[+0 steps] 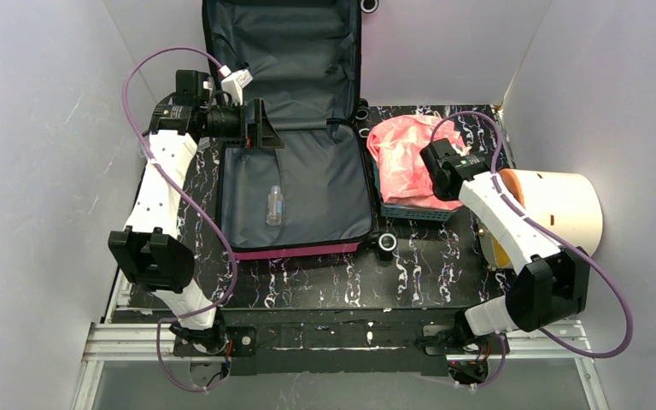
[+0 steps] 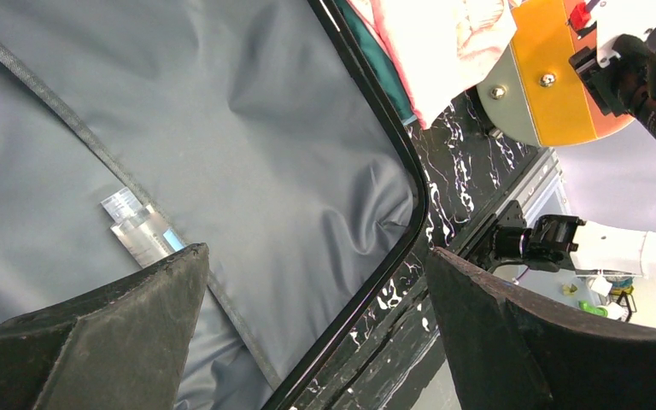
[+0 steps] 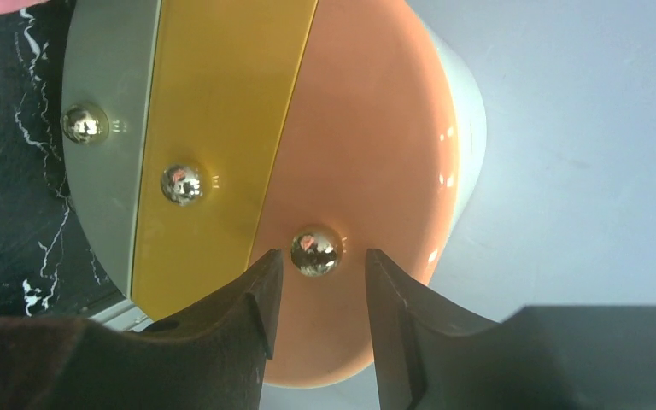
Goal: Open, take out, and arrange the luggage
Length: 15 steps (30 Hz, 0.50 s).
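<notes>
luggage (image 1: 295, 184) is open on the left-centre of the desk (image 1: 307, 286), toward the far edge. Lid stands upright against the back wall. Base lies flat with the grey lining up and the pink shell rim facing the near edge. One small clear bottle (image 1: 274, 205) lies in the base, about mid.

left end effector (image 1: 260, 126): released, fingers spread wide, nothing between them. It hangs over the far-left corner of the luggage base, by the hinge. In the left wrist view the bottle lies on a lining strap, right at the tip of one finger (image 2: 94, 333); can't tell if they touch.

right end effector (image 3: 320, 260): at the right side of the desk, facing the striped grey/yellow/orange end face of the cream cylinder (image 1: 564, 205). The cylinder lies on its side at the right edge. Fingers are a narrow gap apart, with a shiny metal knob (image 3: 316, 250) showing between the tips. A sliver of space shows on each side of the knob, so not clamped.

Light-blue basket (image 1: 418, 211) sits just beside the luggage's right side and holds a crumpled pink bag (image 1: 406, 154).
</notes>
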Motion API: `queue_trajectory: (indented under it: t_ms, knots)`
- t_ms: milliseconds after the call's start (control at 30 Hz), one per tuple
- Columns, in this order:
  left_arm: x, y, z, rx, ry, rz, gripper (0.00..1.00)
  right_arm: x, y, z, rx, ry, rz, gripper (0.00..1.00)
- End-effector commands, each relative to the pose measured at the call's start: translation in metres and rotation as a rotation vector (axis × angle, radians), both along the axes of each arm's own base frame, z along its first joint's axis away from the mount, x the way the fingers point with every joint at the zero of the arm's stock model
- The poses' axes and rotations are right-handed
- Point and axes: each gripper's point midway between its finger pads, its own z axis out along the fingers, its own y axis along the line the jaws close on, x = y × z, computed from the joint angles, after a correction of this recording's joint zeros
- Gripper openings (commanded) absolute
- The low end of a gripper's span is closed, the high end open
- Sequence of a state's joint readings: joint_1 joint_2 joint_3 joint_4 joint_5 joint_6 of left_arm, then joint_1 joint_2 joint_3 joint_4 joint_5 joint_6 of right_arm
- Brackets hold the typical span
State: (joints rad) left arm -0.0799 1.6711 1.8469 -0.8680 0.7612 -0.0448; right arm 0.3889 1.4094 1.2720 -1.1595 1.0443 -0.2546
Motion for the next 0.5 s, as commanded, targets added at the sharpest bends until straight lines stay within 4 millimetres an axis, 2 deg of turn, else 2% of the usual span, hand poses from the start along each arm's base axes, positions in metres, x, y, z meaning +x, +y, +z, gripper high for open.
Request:
queue_trajectory:
  t_ms: [0, 133, 333, 400, 467]
  knots:
    - [-0.001, 0.000, 0.007, -0.025, -0.007, -0.020, 0.98, 0.012, -0.017, 0.007, -0.050, -0.074, -0.057, 0.49]
    - [-0.001, 0.003, 0.008, -0.026, -0.007, -0.016, 0.98, 0.017, -0.017, 0.009, -0.056, -0.090, -0.062, 0.49]
    - [0.000, 0.003, 0.008, -0.038, 0.000, -0.016, 0.98, 0.011, -0.022, 0.006, -0.103, -0.075, -0.050, 0.47]
    - [-0.001, 0.003, 0.008, -0.039, -0.001, -0.018, 0.98, 0.013, -0.008, 0.002, -0.031, -0.070, -0.003, 0.48]
    - [0.000, 0.004, 0.009, -0.040, -0.002, -0.016, 0.98, 0.017, 0.018, -0.006, 0.076, -0.035, 0.096, 0.50]
